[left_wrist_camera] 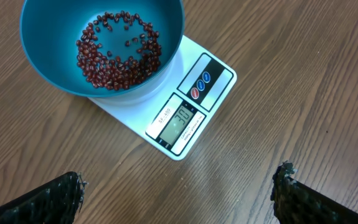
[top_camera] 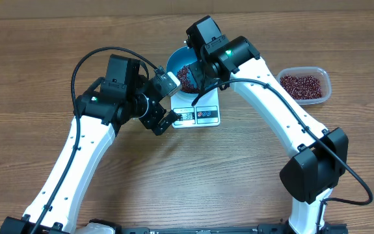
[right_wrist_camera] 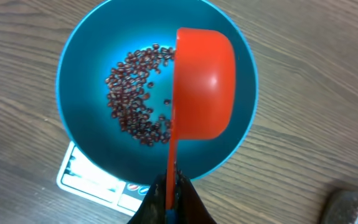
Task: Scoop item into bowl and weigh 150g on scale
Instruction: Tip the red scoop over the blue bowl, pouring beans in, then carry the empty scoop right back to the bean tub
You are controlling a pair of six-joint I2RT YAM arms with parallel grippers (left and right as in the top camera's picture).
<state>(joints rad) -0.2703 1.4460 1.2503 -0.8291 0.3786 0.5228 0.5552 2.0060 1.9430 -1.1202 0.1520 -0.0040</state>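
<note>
The right gripper pinches a red scoop tipped over the bowl on the scale, hiding part of the beans inside, while the left gripper gapes wide nearby and a tub sits well to the right.

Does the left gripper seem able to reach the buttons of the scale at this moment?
Probably yes. The left gripper is open beside the scale, and its buttons lie uncovered; the blue bowl covers only the other end.
</note>
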